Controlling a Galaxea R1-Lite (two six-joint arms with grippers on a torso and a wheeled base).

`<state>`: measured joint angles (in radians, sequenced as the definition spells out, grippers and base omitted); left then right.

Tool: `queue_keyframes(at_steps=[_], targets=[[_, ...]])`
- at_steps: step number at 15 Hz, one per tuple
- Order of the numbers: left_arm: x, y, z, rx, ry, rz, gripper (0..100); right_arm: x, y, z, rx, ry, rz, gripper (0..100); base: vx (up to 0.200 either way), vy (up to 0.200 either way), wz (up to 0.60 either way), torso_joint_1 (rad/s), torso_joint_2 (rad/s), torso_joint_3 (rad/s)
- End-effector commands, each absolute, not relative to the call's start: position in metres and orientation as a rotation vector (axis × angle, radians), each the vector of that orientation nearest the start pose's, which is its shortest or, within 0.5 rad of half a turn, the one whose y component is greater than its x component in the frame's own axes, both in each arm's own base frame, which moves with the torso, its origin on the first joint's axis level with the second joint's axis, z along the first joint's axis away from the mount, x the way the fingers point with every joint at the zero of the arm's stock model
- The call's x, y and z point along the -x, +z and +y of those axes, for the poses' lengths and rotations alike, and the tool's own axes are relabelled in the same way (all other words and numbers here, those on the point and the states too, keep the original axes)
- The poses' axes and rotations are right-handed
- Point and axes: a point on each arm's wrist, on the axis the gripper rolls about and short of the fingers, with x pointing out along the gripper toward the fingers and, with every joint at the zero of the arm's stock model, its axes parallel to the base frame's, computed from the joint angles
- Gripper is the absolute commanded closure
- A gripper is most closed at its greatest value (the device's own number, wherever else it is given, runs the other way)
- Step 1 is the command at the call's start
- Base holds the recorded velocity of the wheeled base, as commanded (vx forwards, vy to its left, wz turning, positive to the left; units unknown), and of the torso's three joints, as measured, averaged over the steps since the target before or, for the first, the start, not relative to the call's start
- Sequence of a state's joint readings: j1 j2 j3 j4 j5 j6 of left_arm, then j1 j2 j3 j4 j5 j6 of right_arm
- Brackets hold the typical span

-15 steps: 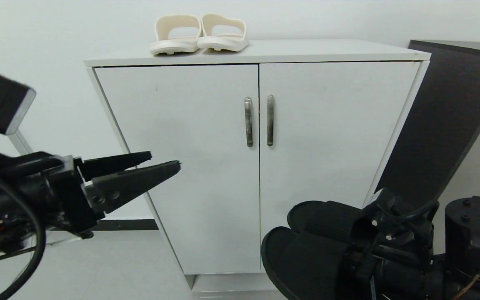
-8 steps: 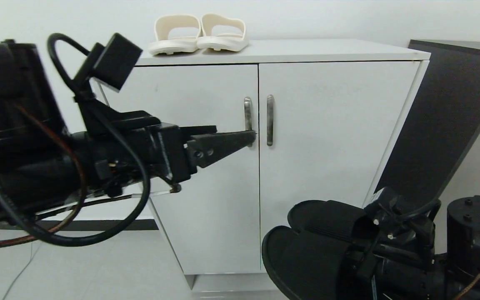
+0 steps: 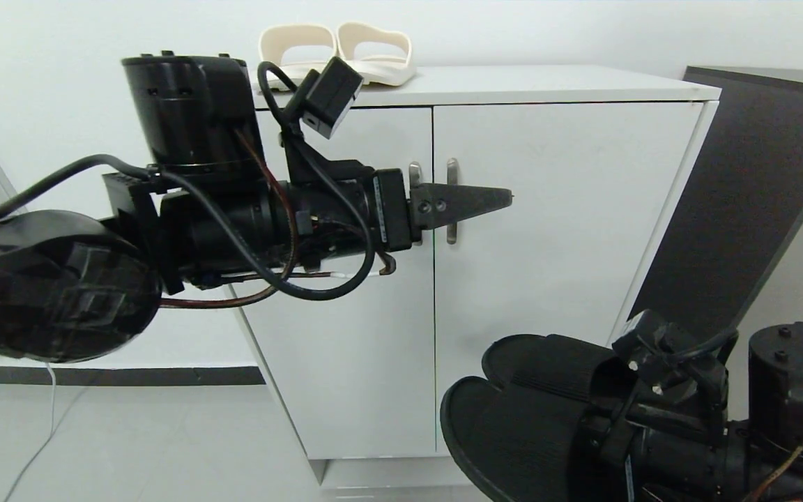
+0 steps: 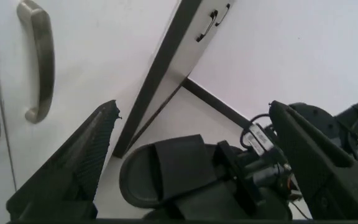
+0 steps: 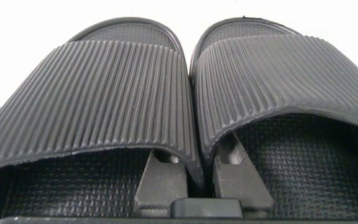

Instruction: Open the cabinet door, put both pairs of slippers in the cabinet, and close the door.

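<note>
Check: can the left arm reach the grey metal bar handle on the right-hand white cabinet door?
Likely yes: the open left gripper is in front of that handle, nothing between; black ribbed slippers in the right gripper sit lower.

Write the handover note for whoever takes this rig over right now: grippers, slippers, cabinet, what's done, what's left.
Left gripper: open, in front of the cabinet, level with the door handles; no handle lies between its fingers.
Right gripper: shut on the black slippers, held low before the right door.
White slippers: on the cabinet top.
Done: black pair picked up. Both doors are shut.
Left: open a door, stow both pairs, close it.
</note>
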<state>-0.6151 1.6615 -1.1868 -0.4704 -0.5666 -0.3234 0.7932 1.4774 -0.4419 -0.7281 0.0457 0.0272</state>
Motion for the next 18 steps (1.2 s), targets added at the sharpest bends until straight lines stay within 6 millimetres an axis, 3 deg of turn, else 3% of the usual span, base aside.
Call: queue_keyframes(at_steps=[1,9,18], targets=[[-0.267,0.275,-0.202,0.290,-1.167,0.224,0,-0.157,0.155,0.159,0.089,0.826,0.309,100,0.000,0.000,0.00,0.000,0.00,0.000],[-0.288,0.278,-0.191,0.296,-1.059,0.188,0,-0.157,0.155,0.159,0.089,0.827,0.313,100,0.000,0.000,0.00,0.000,0.00,0.000],[-0.325,0.264,-0.210,0.299,-0.912,0.175,0,-0.157,0.154,0.159,0.090,0.827,0.314,100,0.000,0.000,0.00,0.000,0.00,0.000]])
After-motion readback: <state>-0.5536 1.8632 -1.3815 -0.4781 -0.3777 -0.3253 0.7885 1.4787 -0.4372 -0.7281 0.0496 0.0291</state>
